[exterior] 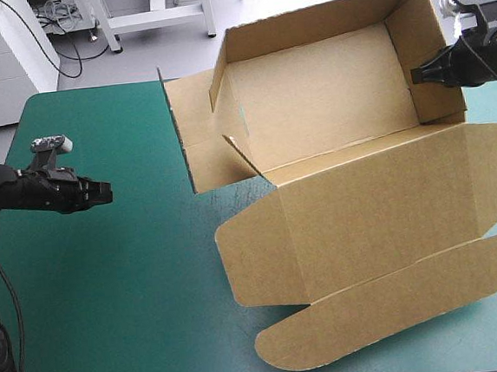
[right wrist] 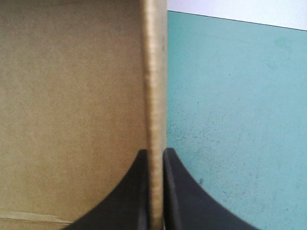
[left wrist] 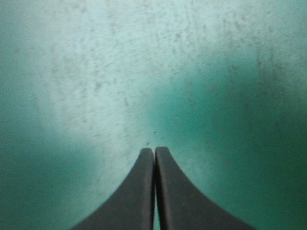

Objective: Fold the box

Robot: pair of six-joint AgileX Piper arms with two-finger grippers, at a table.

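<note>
The box (exterior: 329, 109) wall, pinched at upper right by the right gripper (exterior: 415, 75) (left gripper (exterior: 107, 191) pressed together, empty), could be buckled by 1 pull.

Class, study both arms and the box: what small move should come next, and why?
Probably bring the left gripper across to the left wall of the box, which leans outward. The right gripper pinches the right wall; the left is shut over the teal-green cover.

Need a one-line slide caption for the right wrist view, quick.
Right end effector shut on the box at its upright side wall, with the teal-green cover outside the wall.
</note>
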